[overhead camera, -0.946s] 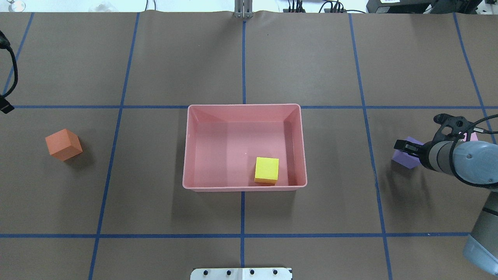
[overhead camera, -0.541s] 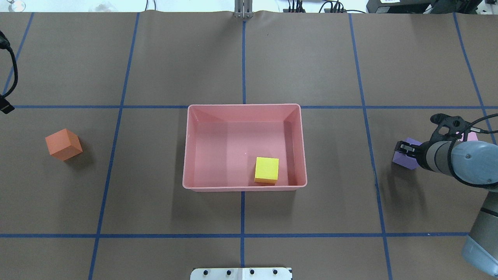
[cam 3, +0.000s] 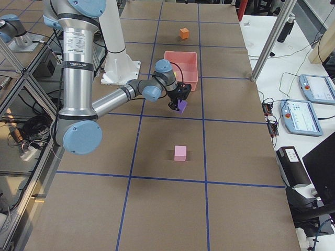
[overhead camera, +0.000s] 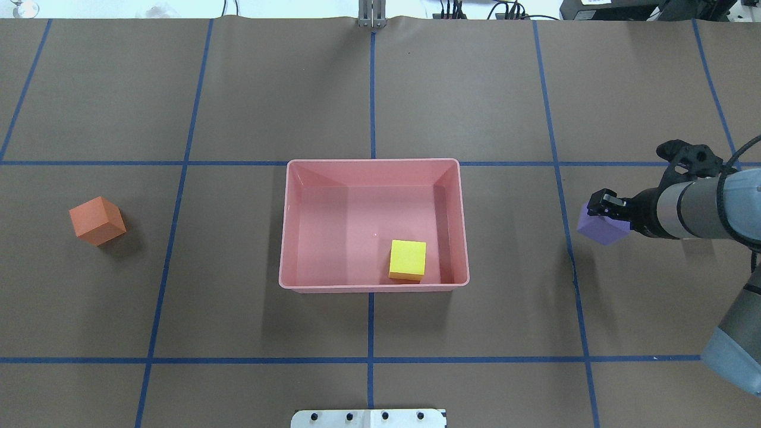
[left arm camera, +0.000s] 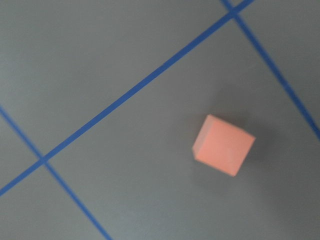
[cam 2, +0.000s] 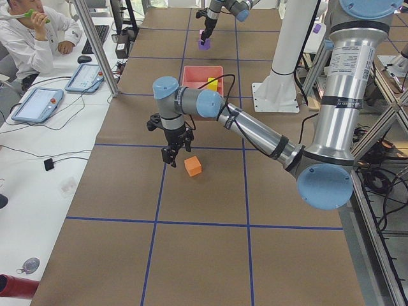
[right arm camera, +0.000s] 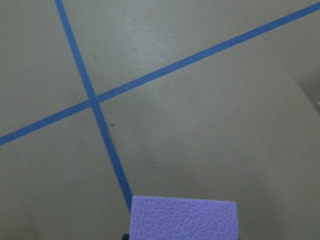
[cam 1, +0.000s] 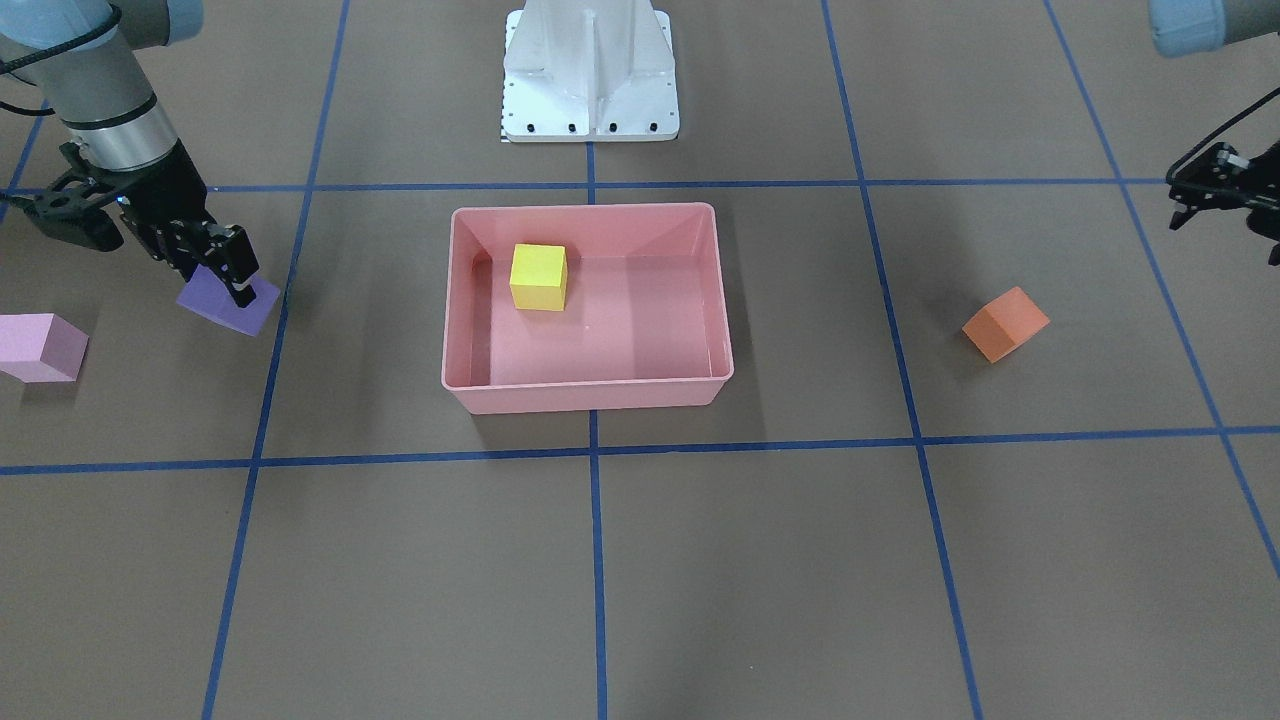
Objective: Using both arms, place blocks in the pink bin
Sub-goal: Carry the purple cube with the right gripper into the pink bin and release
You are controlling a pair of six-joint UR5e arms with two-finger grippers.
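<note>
Since the earlier frame, the right tool (overhead camera: 601,209) has carried the purple cube (overhead camera: 599,230) nearer the pink bin (overhead camera: 285,226), gripping it between its fingers outside the rim. The yellow cube (overhead camera: 408,259) lies inside the bin. The orange cube (overhead camera: 97,221) and the light pink cube (cam 1: 40,347) sit on the worktop (overhead camera: 475,89). The left tool (cam 2: 172,153) is wide open.

Place: we take this for a robotics lab.
Bench: our table (overhead camera: 475,89) wears brown paper gridded with blue tape (overhead camera: 373,89).
Machines: two arms (cam 2: 255,131) rise from a white base mount (cam 1: 590,70).
Surroundings: we see teach pendants (cam 3: 317,89), aluminium posts (cam 2: 95,44) and a person (cam 2: 38,38) seated at a side desk.
</note>
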